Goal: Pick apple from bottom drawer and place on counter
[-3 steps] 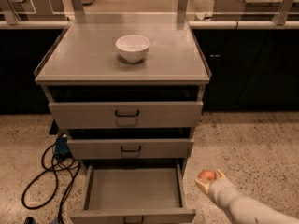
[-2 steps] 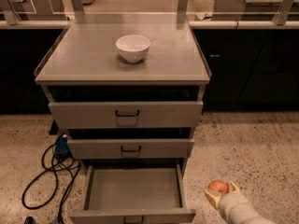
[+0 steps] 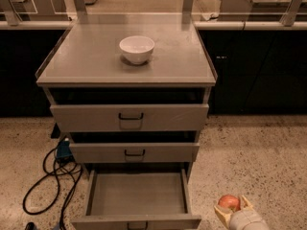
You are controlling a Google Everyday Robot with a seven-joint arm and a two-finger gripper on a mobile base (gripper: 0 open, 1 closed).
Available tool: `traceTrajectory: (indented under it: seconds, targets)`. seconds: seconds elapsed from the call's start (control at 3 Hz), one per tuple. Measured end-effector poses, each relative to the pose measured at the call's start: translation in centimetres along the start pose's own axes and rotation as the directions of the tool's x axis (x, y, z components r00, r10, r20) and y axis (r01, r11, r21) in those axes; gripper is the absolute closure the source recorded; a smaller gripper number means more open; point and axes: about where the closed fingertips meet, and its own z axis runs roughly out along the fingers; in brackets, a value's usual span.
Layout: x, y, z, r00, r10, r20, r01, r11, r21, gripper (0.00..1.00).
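Jaws clamped on the apple [image 3: 229, 201], gripper [image 3: 232, 207] low, right of the open bottom drawer [image 3: 136, 194]. Best lifted high, clear of the drawer fronts, then set on the table [image 3: 86, 56] beside the white bowl [image 3: 136, 48].

Apple [image 3: 229, 202] in hand [image 3: 233, 208] beside open bottom drawer [image 3: 138, 193]

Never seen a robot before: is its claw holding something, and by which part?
Yes. The gripper, low at the right beside the grey metal bottom drawer, holds the small round red-orange apple by its opposite sides.
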Motion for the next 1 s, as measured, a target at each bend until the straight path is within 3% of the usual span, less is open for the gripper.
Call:
traceTrajectory:
  seconds: [0.33,0.67,1.0]
  targets:
    - [-4.7,-1.3,1.0,0.998,-0.001,0.065,-0.002,0.9992,0.040,1.00]
    - [-14.5,-1.2,0.2,0.982,-0.056,0.179,0.036,0.9928,0.114,1.00]
    - [-25.2,0.6,-4.2,0.942,-0.165,0.293,0.096,0.9669,0.236,1.00]
